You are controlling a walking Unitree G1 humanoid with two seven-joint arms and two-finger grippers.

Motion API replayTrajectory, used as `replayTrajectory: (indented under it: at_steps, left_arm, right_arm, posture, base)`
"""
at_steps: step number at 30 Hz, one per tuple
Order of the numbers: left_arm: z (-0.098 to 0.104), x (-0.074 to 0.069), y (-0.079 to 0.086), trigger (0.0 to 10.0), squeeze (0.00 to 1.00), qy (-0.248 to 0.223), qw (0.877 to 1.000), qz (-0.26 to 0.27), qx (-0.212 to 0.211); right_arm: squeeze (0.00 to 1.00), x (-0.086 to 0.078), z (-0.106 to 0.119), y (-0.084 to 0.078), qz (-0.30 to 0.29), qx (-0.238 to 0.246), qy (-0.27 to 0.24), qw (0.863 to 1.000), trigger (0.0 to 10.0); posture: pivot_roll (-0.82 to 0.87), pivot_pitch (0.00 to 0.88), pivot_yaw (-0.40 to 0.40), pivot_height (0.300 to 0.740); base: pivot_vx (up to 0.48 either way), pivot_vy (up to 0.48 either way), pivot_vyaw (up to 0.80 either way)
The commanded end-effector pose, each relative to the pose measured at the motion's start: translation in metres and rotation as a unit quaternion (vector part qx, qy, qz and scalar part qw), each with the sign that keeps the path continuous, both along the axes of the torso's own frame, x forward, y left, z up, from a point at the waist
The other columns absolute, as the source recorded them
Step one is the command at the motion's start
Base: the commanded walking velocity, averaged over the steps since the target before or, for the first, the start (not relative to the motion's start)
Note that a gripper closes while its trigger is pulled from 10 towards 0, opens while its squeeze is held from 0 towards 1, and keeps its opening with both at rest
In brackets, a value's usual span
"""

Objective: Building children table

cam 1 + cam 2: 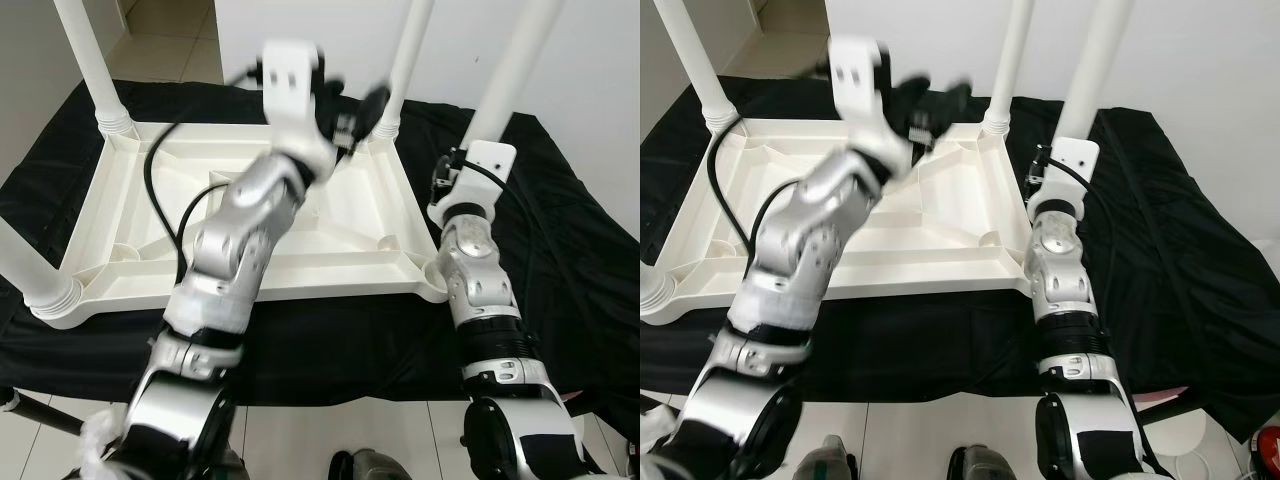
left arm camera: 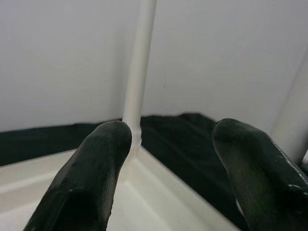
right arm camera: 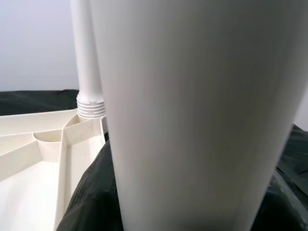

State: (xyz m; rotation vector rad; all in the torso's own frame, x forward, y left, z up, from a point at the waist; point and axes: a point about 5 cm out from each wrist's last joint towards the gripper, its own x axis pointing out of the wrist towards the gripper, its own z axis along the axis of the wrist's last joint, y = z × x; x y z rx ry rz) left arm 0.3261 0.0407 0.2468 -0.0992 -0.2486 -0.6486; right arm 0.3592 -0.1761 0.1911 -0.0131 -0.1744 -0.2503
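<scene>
An upturned white children's table top [image 1: 300,250] lies ribbed side up on a black cloth [image 1: 560,250], filling the centre and left of the frame in our left eye view. Three white legs stand screwed into its corners: one at the upper left [image 1: 95,70], one at the lower left edge [image 1: 30,270] and one at the top centre [image 1: 405,65]. A fourth leg [image 1: 510,80] rises at the upper right, beside the table top's near right corner.

Our left gripper [image 1: 362,112] is raised over the far edge of the table top, just short of the top-centre leg. In our left wrist view its fingers [image 2: 91,178] stand released, well apart, with that leg [image 2: 138,72] seen in the gap between them and not touched by either.

Our right arm reaches up the right side of the frame, its white wrist [image 1: 475,175] set against the fourth leg. In our right wrist view that leg [image 3: 192,115] stands very close to the camera, with the top-centre leg [image 3: 86,57] and its threaded collar behind it. We cannot tell whether the right gripper is clenched on the leg or released.

A white wall [image 1: 330,40] runs behind the cloth.
</scene>
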Motion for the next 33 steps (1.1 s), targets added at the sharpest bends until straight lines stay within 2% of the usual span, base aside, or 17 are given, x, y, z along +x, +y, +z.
replayTrajectory:
  at_steps: [1,2,3,4,8,14,17,19,20,21,26,28,33]
  left_arm:
    - [-0.015,-0.011,-0.017,10.0,0.0,-0.021,0.993,-0.096,0.072]
    - [-0.028,-0.013,-0.02,10.0,0.0,-0.015,0.989,-0.107,0.101]
    - [-0.028,-0.013,-0.02,10.0,0.0,-0.015,0.989,-0.107,0.101]
    - [-0.043,-0.016,-0.024,10.0,0.0,-0.001,0.984,-0.12,0.129]
    - [-0.056,-0.015,-0.027,10.0,0.0,0.032,0.982,-0.12,0.14]
    - [-0.074,-0.018,-0.033,10.0,0.0,0.048,0.974,-0.132,0.175]
    - [-0.083,-0.021,-0.037,10.0,0.0,0.057,0.968,-0.148,0.196]
    - [-0.094,-0.027,-0.042,10.0,0.0,0.042,0.956,-0.171,0.236]
    - [-0.094,-0.027,-0.042,10.0,0.0,0.042,0.956,-0.171,0.236]
    - [-0.099,-0.03,-0.046,10.0,0.0,0.039,0.95,-0.183,0.251]
    - [-0.102,-0.032,-0.049,10.0,0.0,0.041,0.946,-0.195,0.256]
    - [-0.11,-0.034,-0.059,10.0,0.0,0.051,0.938,-0.204,0.275]
    - [-0.116,-0.033,-0.061,10.0,0.0,0.066,0.932,-0.206,0.291]
  right_arm:
    - [0.0,-0.002,0.005,-0.006,-0.002,0.003,-0.014,1.0,10.0]
    - [0.0,-0.002,0.006,-0.008,-0.004,0.0,-0.015,1.0,10.0]
    - [0.0,-0.002,0.006,-0.008,-0.004,0.0,-0.015,1.0,10.0]
    - [0.0,-0.002,0.006,-0.011,-0.006,-0.003,-0.016,1.0,10.0]
    - [0.0,-0.003,0.007,-0.013,-0.008,-0.006,-0.016,1.0,10.0]
    - [0.0,-0.004,0.006,-0.015,-0.011,-0.009,-0.017,1.0,10.0]
    - [0.0,-0.004,0.005,-0.015,-0.011,-0.011,-0.016,1.0,10.0]
    - [0.0,-0.005,0.006,-0.015,-0.011,-0.014,-0.015,1.0,10.0]
    - [0.0,-0.005,0.006,-0.015,-0.011,-0.014,-0.015,1.0,10.0]
    - [0.0,-0.004,0.005,-0.016,-0.013,-0.016,-0.014,1.0,10.0]
    - [0.0,-0.004,0.005,-0.017,-0.014,-0.017,-0.012,1.0,10.0]
    - [0.0,-0.004,0.006,-0.017,-0.015,-0.017,-0.012,1.0,10.0]
    - [0.0,-0.004,0.006,-0.016,-0.015,-0.017,-0.012,1.0,10.0]
  posture:
    - [0.08,0.0,-0.069,0.74]
    - [0.08,0.0,-0.068,0.74]
    - [0.08,0.0,-0.068,0.74]
    - [0.08,0.0,-0.066,0.74]
    - [0.08,0.0,-0.066,0.74]
    - [0.07,0.0,-0.06,0.74]
    - [0.07,0.0,-0.057,0.74]
    - [0.06,0.0,-0.057,0.74]
    - [0.06,0.0,-0.057,0.74]
    - [0.06,0.0,-0.057,0.74]
    - [0.06,0.0,-0.057,0.74]
    - [0.06,0.0,-0.056,0.74]
    - [0.06,0.0,-0.056,0.74]
  base:
    - [0.0,0.0,0.0]
    - [0.0,0.0,0.0]
    - [0.0,0.0,0.0]
    - [0.0,0.0,0.0]
    - [0.0,0.0,0.0]
    - [0.0,0.0,0.0]
    - [0.0,0.0,0.0]
    - [0.0,0.0,0.0]
    - [0.0,0.0,0.0]
    - [0.0,0.0,0.0]
    - [0.0,0.0,0.0]
    - [0.0,0.0,0.0]
    - [0.0,0.0,0.0]
